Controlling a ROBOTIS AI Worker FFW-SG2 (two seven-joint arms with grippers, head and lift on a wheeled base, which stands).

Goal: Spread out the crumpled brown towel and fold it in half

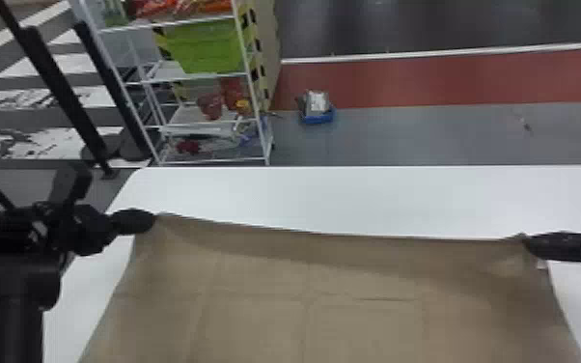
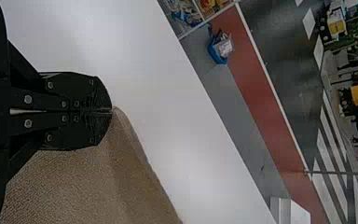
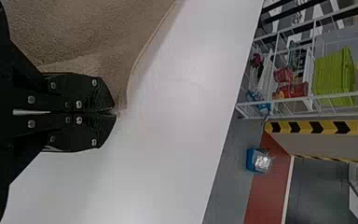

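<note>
Left gripper (image 1: pixel 153 221): one; two fingers closed together on one far corner of the brown towel (image 1: pixel 304 309).
White rack (image 1: pixel 169 23): one, on the floor beyond the left gripper, past the table (image 1: pixel 352 198).
Towel: one, spread between both grippers, lightly creased, far edge running from one to the other.
Table: one, white, beneath both grippers.
Blue container (image 1: pixel 317 117): one, on the floor beyond, between the grippers.
Right gripper (image 1: pixel 526 244): one; two fingers clamped on the other far corner.

Rack (image 1: pixel 207 125) w/ grn bin (image 1: pixel 205 46), blu tub (image 1: pixel 318 118) nrby
</note>
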